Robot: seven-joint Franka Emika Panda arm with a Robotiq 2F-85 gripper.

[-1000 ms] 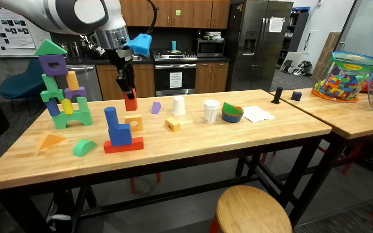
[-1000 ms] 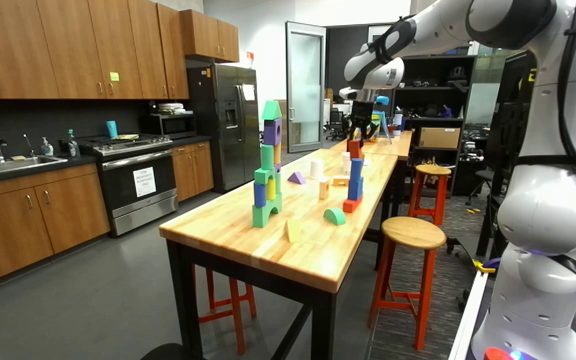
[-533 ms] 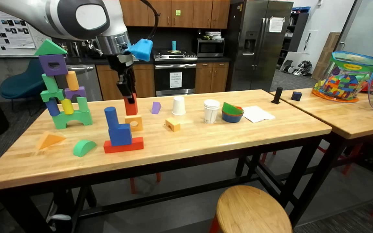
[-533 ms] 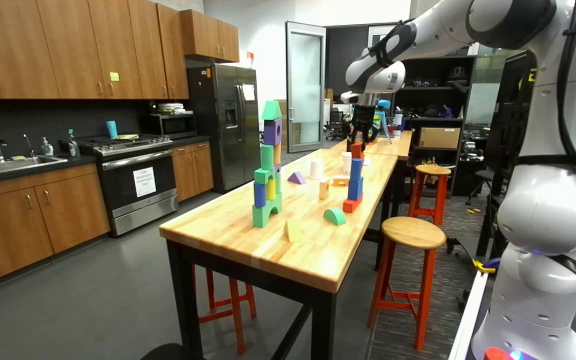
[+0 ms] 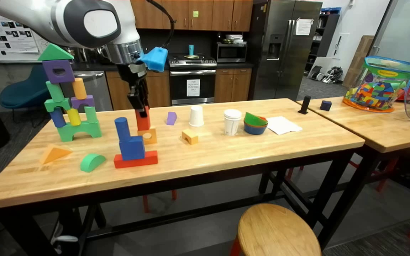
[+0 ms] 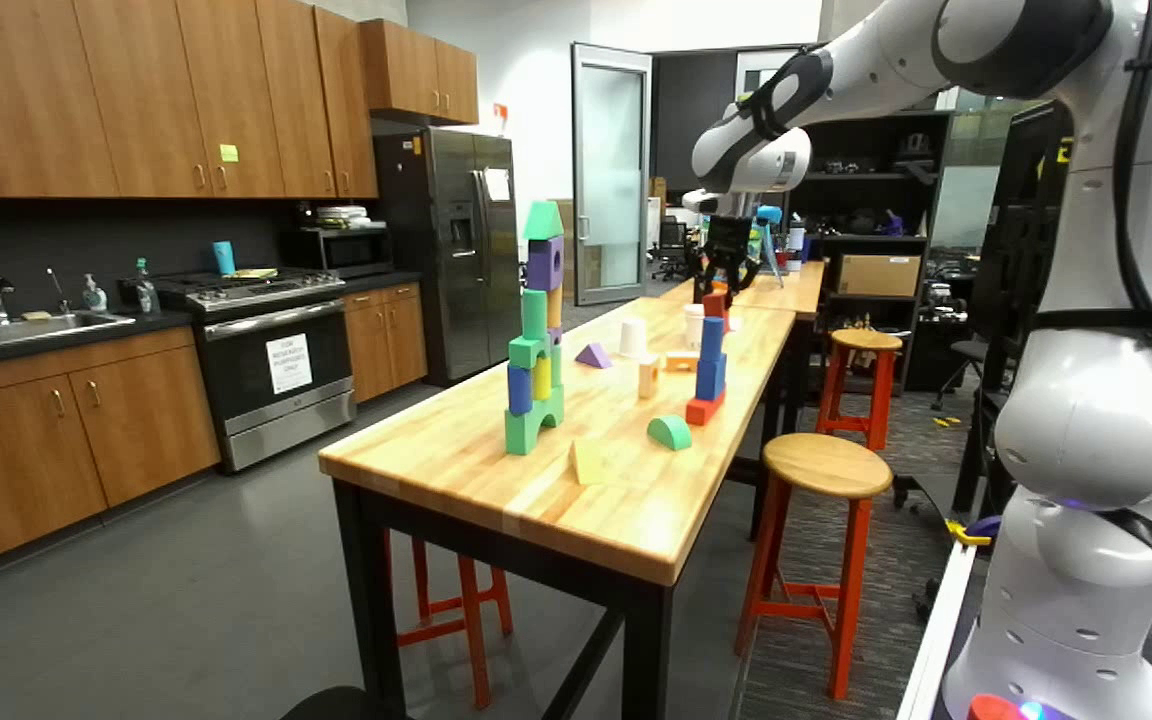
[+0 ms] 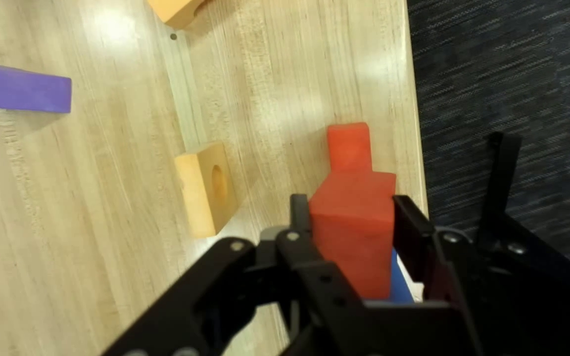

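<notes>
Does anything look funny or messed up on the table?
Two things: one white cup stands upside down, narrow end up, and the green piece in the blue bowl looks tilted, not level. The red block in the gripper looks upright, and I see no spills.

A white sheet on the oven door read "FOR RESEARCH PURPOSES ONLY" in an exterior view, while print on the wall poster, the paper on the refrigerator and the yellow oval on the clear bag was too small to read.
</notes>
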